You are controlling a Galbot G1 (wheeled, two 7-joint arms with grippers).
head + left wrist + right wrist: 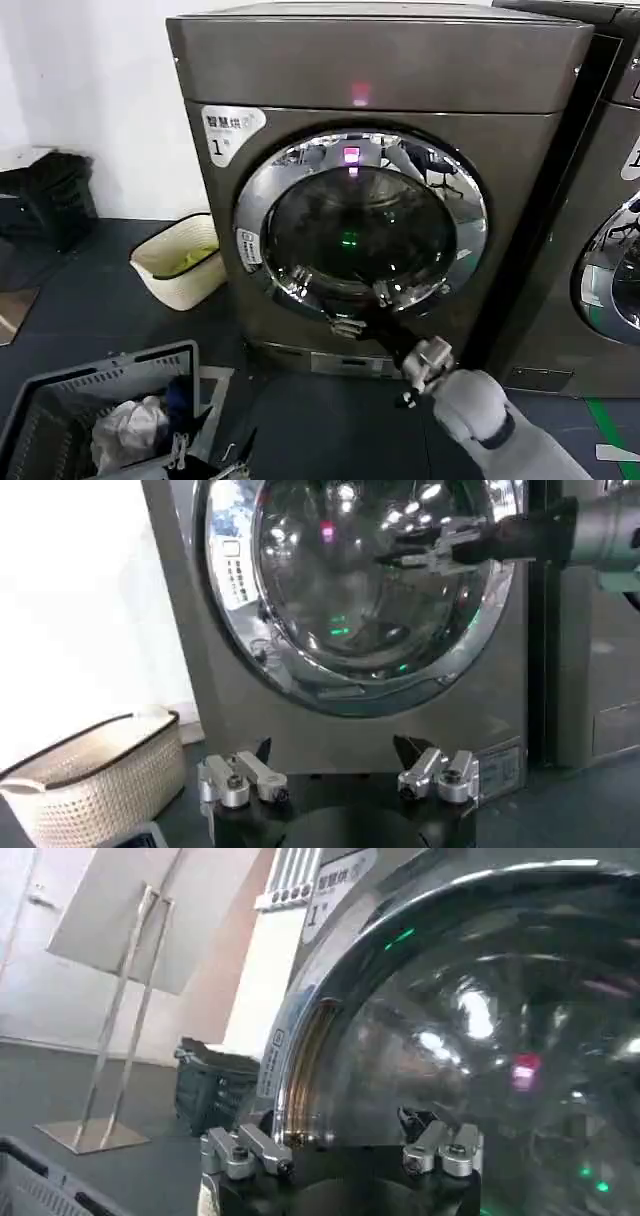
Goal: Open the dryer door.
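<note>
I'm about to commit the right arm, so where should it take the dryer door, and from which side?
Judging from the right wrist view, grip the chrome ring of the dryer door at its edge on the "1" sticker side, where a gap shows behind it. The right gripper, fingers open, sits at the ring's lower edge; the left gripper waits below.

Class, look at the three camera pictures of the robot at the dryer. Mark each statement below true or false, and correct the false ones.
1. The right gripper is at the lower chrome ring of the dryer door. True.
2. The dryer door stands wide open. False: it sits nearly flat against the machine.
3. A cream basket stands on the floor to the machine's left. True.
4. The left gripper grips the door. False: it hangs open, apart from it.
</note>
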